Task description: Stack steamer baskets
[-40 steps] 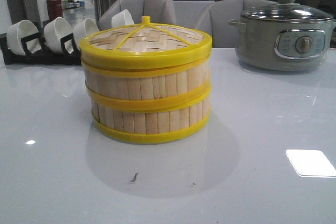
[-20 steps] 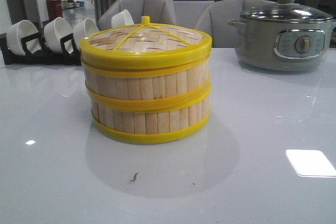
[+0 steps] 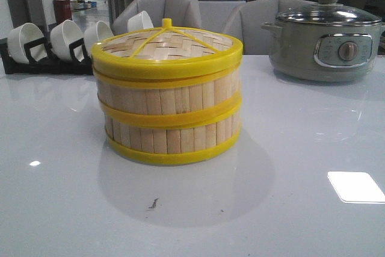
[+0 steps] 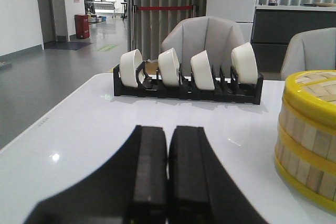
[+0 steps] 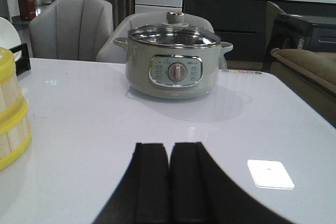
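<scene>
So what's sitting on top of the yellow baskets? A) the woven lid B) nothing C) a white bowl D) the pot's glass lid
A: the woven lid with its yellow rim covers the two stacked steamer baskets; the white bowls stay in their rack behind.

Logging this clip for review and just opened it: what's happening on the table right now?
Nothing is being handled. The two steamer baskets stand stacked on the white table with the woven lid on top. Both arms are back from the stack: the left gripper and the right gripper are shut and hold nothing. A rack of white bowls stands behind the stack on the left, and a grey-green electric pot at back right.
</scene>
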### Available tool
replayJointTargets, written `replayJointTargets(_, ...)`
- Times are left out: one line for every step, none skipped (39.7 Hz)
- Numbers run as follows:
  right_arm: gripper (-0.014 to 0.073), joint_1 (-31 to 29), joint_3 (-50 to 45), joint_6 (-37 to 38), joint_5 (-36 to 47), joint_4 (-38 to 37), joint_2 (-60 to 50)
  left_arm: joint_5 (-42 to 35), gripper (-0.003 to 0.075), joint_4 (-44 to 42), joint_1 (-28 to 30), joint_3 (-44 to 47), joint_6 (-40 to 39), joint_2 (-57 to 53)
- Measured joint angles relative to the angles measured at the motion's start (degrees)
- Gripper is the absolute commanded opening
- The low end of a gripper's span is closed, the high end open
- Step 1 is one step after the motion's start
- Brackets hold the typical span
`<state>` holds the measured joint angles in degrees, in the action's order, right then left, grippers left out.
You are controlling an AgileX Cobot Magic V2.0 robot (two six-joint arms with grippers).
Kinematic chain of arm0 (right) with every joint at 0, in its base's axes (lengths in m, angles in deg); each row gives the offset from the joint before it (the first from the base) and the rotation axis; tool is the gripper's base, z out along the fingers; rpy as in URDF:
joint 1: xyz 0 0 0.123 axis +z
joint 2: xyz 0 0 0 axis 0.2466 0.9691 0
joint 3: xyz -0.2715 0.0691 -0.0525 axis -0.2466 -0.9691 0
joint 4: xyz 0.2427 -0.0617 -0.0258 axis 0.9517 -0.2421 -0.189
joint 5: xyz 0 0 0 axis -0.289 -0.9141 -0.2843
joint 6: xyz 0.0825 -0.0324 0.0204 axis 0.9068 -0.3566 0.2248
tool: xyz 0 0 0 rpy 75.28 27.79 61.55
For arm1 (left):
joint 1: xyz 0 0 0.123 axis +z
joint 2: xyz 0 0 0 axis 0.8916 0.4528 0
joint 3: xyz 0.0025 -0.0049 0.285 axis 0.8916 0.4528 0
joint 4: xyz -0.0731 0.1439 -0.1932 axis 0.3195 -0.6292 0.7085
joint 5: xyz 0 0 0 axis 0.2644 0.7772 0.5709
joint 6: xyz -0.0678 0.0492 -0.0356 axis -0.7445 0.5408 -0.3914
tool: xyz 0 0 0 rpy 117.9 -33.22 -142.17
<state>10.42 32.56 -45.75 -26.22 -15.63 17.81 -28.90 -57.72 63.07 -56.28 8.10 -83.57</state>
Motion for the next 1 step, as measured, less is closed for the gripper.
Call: replayJointTargets(0.0051, 0.0, 0.0, 0.0, 0.0, 0.0, 0.0, 0.0, 0.0083, 0.0, 0.0, 0.0, 0.0, 0.0)
